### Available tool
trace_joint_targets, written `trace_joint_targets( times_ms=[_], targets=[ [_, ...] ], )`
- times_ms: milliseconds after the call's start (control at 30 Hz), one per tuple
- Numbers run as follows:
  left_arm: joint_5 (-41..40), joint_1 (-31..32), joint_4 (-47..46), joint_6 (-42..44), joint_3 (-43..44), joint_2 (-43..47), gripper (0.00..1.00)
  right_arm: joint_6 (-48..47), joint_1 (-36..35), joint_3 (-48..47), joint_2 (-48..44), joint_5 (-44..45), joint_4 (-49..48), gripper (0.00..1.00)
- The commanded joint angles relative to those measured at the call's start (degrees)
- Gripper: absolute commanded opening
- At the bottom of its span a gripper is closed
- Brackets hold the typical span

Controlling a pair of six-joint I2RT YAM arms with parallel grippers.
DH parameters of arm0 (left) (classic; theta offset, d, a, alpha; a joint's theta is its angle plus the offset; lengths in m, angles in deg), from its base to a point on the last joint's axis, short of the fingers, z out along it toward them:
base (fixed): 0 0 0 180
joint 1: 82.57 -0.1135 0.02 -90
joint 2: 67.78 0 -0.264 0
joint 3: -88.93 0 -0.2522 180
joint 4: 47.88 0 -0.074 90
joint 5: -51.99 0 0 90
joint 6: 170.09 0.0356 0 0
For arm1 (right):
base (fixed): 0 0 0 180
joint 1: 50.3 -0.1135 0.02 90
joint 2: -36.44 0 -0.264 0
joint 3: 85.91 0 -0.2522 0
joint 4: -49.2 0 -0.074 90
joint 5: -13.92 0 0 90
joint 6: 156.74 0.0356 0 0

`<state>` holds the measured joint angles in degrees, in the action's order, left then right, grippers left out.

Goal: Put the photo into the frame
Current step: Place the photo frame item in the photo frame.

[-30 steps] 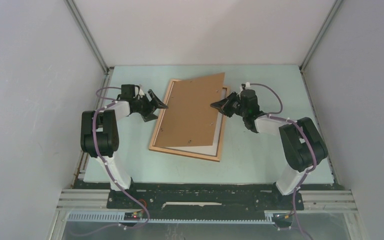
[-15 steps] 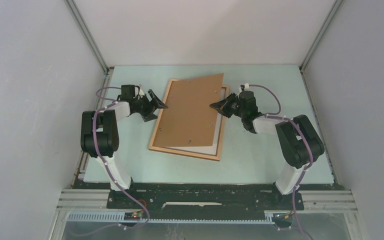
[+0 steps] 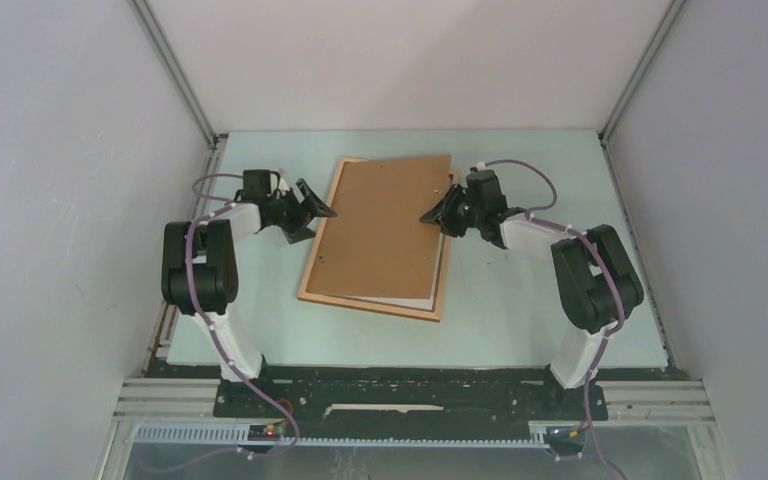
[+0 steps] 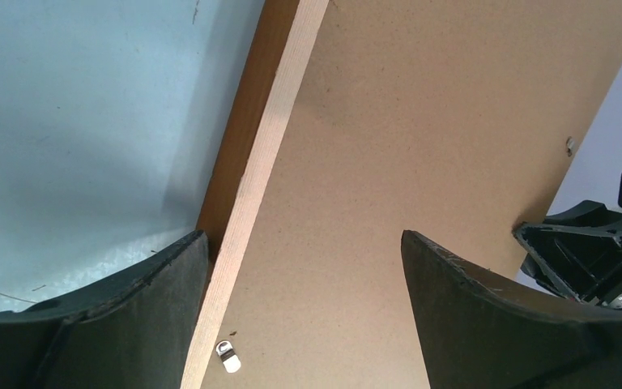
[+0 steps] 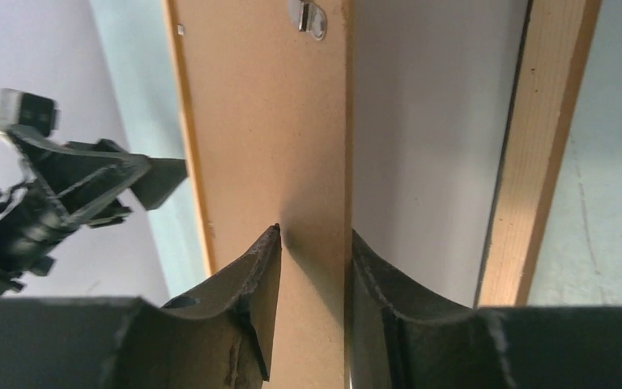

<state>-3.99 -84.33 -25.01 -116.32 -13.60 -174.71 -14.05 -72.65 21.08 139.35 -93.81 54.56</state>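
A: What about the right gripper (image 5: 314,235)?
B: Its black, rough-edged fingers (image 5: 247,284) stand a little apart, with the right edge of the backing board (image 5: 251,121) between them. Whether the pads press it, I can't tell.
A: And the left gripper (image 4: 301,235)?
B: Its jaws are wide apart and empty, at the left rail of the frame (image 4: 251,178). Whether they touch it is unclear.
A: Materials?
B: The board is flat, matte brown fibreboard with a small metal hanger (image 5: 308,20). It lies askew over the frame, a thin pale-wood rectangle in the middle of the pale green table (image 3: 520,300).
A: And the photo?
B: A smooth white sheet (image 5: 429,121) lies inside the frame, mostly covered by the board. Whether that's the photo face down, I can't tell.
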Motion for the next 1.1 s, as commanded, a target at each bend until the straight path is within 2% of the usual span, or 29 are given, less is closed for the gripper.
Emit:
trace_joint_targets(
  times_ms=[0, 167, 367, 600, 733, 833, 1067],
  targets=[
    [3.8, 1.3, -0.1, -1.0, -1.1, 1.7, 0.89, -8.8, -1.5, -5.6, 1.0, 3.1, 15.7, 0.45],
    [2.8, 1.2, 1.1, 0.1, -0.8, 2.4, 0.89, -15.1, -2.2, -11.7, 2.4, 7.4, 26.1, 0.61],
    [2.8, 1.3, 1.3, 0.2, -0.7, 2.4, 0.89, -20.0, -3.7, -17.0, 2.7, 12.5, 36.4, 0.69],
    [2.1, 3.1, 2.3, 1.1, -0.2, 2.4, 0.9, -24.1, -4.7, -19.6, 0.8, 17.7, 42.9, 0.77],
    [1.5, 3.8, 2.7, 1.4, 0.0, 2.3, 0.91, -26.2, -4.5, -18.2, -0.6, 15.7, 43.6, 0.82],
    [1.6, 4.4, 2.9, 1.4, 0.1, 1.8, 0.91, -25.8, -2.7, -14.3, -1.7, 10.6, 40.6, 0.81],
    [1.6, 4.5, 3.0, 1.4, 0.2, 1.8, 0.91, -23.3, -2.1, -9.3, -4.2, 8.1, 35.8, 0.78]
  ],
)
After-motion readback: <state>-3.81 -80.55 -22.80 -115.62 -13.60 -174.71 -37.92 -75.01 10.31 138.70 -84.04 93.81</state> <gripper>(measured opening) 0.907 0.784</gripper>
